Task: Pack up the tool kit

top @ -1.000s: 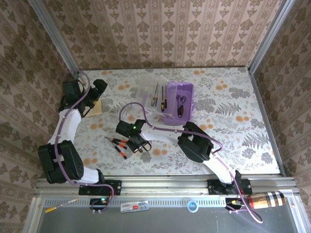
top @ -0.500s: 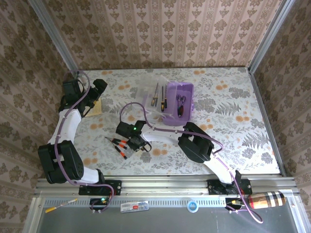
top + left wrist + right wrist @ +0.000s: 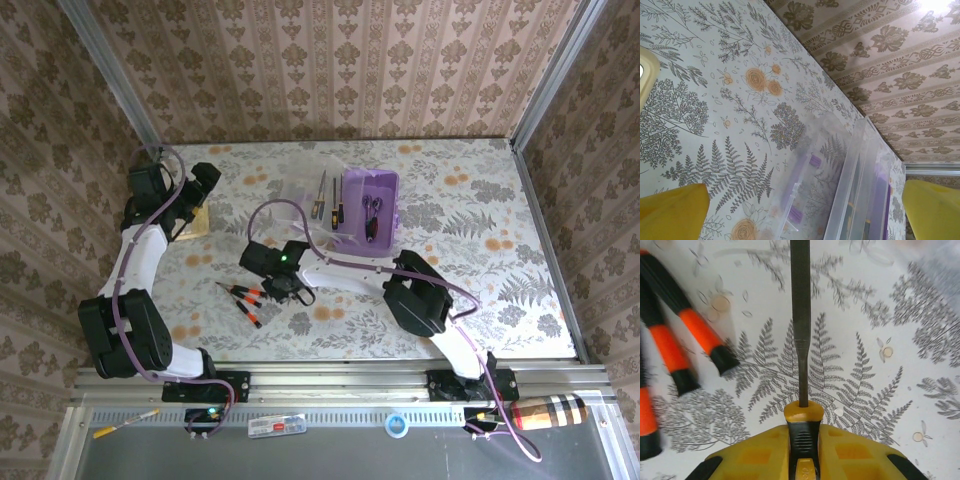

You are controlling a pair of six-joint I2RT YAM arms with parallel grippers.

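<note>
**Left side.** The left gripper point(image 3: 193, 205) hovers at the far left of the table point(image 3: 480, 230), just beside a flat beige object point(image 3: 204, 221). Its yellow fingers point(image 3: 670, 212) are spread wide and hold nothing. In the left wrist view the beige object is cut off at the left frame edge.

**Centre.** Several black-orange screwdrivers point(image 3: 245, 297) lie loose on the table, near the front edge. The right gripper point(image 3: 285, 287) is just to their right. Its jaws are pinched on the handle of a black-handled tool point(image 3: 801, 330) with a yellow collar. The dark shaft points away from the fingers, over the table. Whether its tip touches the surface cannot be determined. The tool's type is not clear.

**Right of centre.** A clear tray point(image 3: 300, 190) sits at the far side, with two slim tools lying on it. The purple box point(image 3: 372, 205) stands touching its right side, open. Dark items lie inside the box, too small to identify. The right forearm crosses the table between the box and the near edge, and a purple cable loops above the tray's near corner.
</note>
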